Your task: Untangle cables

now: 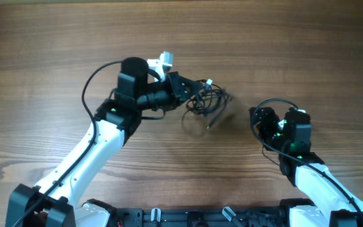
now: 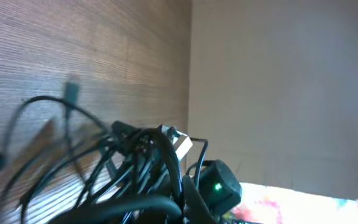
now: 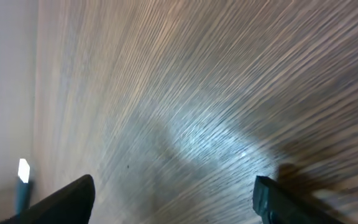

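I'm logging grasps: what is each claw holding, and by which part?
The left claw grips the cables at the tangled knot, loose strands dangling. The right claw is open, holding nothing.

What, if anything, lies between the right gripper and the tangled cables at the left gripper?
Nothing visible. Only bare wooden table separates the right gripper from the cables, which bunch at the left gripper.

No readable text, no labels – none (any view)
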Motion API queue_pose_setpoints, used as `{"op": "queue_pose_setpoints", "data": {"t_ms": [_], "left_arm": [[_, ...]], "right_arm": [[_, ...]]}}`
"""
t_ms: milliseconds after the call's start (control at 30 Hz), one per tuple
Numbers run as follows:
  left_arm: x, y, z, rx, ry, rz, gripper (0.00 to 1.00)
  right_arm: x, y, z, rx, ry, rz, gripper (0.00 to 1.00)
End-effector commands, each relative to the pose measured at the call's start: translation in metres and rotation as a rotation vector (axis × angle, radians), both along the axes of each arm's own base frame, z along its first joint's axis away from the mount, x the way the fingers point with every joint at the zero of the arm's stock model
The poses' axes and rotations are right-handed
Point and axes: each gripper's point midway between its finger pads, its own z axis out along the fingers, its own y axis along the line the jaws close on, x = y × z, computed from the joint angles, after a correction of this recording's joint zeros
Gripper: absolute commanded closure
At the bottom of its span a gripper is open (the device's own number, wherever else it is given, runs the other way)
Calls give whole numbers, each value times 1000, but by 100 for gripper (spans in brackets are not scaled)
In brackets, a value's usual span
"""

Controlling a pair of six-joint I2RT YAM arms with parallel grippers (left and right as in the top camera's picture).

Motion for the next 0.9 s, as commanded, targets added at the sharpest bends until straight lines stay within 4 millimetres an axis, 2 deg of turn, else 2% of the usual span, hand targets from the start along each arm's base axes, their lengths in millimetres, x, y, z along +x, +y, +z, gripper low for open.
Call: {"op": "queue_pose_setpoints", "data": {"t_ms": [0, 67, 200, 233, 333, 500, 667, 767, 867], "left_arm": [[-9, 1, 15, -25, -75, -81, 96], [-8, 2, 15, -20, -80, -77, 96], [0, 5, 11, 9, -90, -21, 96], [2, 5, 11, 13, -93, -13, 96], [0, 3, 10, 30, -139, -34, 96], [-17, -21, 16, 26, -217, -120, 96], [-26, -37, 31, -12, -287, -161, 96], [-31, -45, 43, -48, -325, -180, 96], [-46, -59, 51, -84, -350, -233, 96]], "right_arm": [[2, 6, 7, 36, -25, 53, 13], [3, 20, 18, 93, -66, 122, 9], [3, 68, 78, 200, -351, 467, 0], [2, 75, 93, 202, -427, 533, 0], [-2, 84, 112, 182, -545, 631, 0], [-11, 106, 117, 146, -608, 731, 0], [-13, 119, 115, 129, -603, 741, 0], [-6, 116, 109, 98, -578, 689, 0], [3, 103, 92, 85, -483, 575, 1]]}}
